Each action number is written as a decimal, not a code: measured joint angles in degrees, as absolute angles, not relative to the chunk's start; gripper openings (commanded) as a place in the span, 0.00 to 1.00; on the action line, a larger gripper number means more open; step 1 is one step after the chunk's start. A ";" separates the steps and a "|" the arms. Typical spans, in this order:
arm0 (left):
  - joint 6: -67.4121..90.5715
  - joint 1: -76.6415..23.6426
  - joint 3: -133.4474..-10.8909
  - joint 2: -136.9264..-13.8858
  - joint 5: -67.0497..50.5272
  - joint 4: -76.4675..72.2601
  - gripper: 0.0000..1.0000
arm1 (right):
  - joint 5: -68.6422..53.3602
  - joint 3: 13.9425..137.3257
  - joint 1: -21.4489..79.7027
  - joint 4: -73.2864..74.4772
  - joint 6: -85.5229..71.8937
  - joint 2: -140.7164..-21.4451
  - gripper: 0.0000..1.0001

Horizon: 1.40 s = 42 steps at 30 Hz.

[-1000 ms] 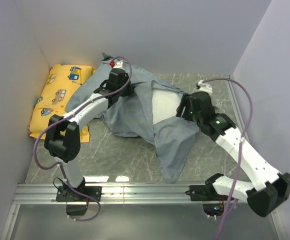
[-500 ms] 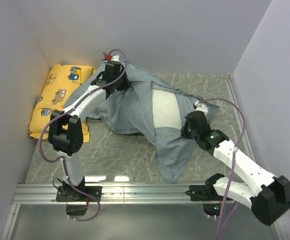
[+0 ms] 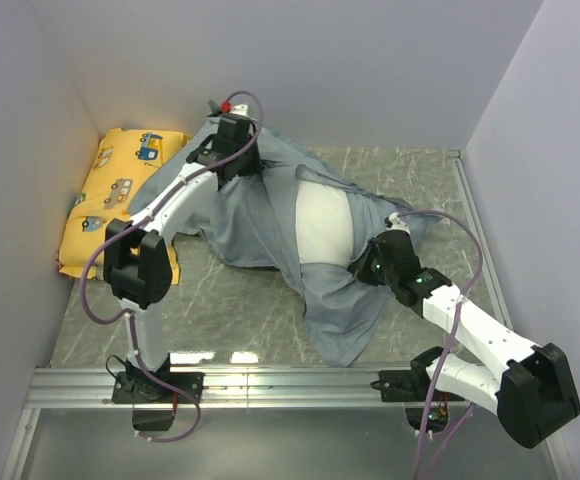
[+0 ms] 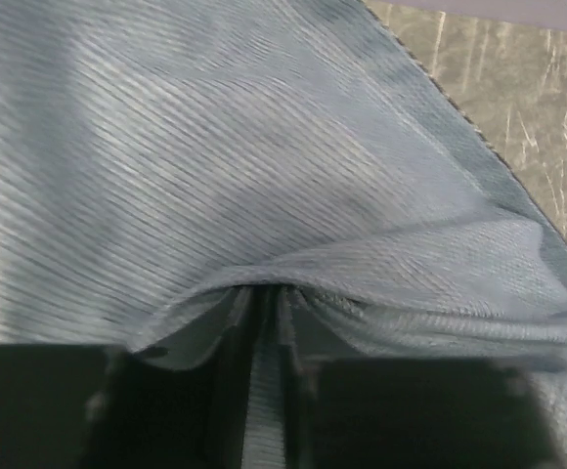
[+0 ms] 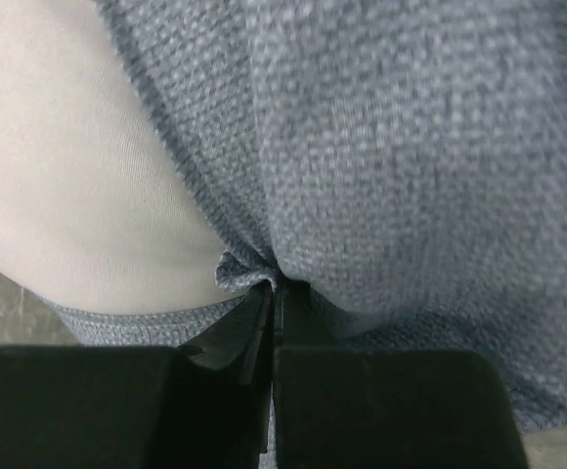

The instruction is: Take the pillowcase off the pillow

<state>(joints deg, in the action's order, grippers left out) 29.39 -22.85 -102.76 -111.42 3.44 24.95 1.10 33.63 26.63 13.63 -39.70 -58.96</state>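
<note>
The grey-blue pillowcase (image 3: 260, 215) lies crumpled across the middle of the table, its mouth pulled open. The white pillow (image 3: 322, 225) bulges out of it. My left gripper (image 3: 238, 160) is at the pillowcase's far end. In the left wrist view its jaws (image 4: 262, 298) pinch a fold of the striped fabric (image 4: 215, 147), which runs down between them. My right gripper (image 3: 368, 268) is at the near right edge of the opening. There it is shut (image 5: 269, 285) on a bunched bit of the pillowcase hem (image 5: 411, 147), right beside the bare pillow (image 5: 78, 176).
A yellow vehicle-print cushion (image 3: 110, 195) rests against the left wall, partly under the pillowcase's left edge. Walls close in the far, left and right sides. The marble tabletop (image 3: 240, 310) shows in front of the fabric. A metal rail (image 3: 290, 380) runs along the near edge.
My right gripper has come down and shut on the pillowcase edge. The left gripper has held on at the far end, shifting only slightly.
</note>
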 measured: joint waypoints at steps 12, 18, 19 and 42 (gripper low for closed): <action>22.96 -35.11 -102.72 -102.30 17.15 31.42 0.69 | -0.91 32.99 26.57 11.57 -40.62 -59.88 0.00; 20.78 -44.40 -102.08 -96.01 24.18 33.54 0.80 | -1.23 33.63 26.57 11.22 -40.38 -61.19 0.00; 20.67 -46.65 -100.86 -94.76 24.29 33.08 0.81 | -1.23 33.67 26.57 11.20 -40.34 -61.21 0.00; 20.38 -53.25 -106.85 -118.52 21.98 34.04 0.00 | -0.47 38.28 26.44 12.86 -38.81 -63.55 0.00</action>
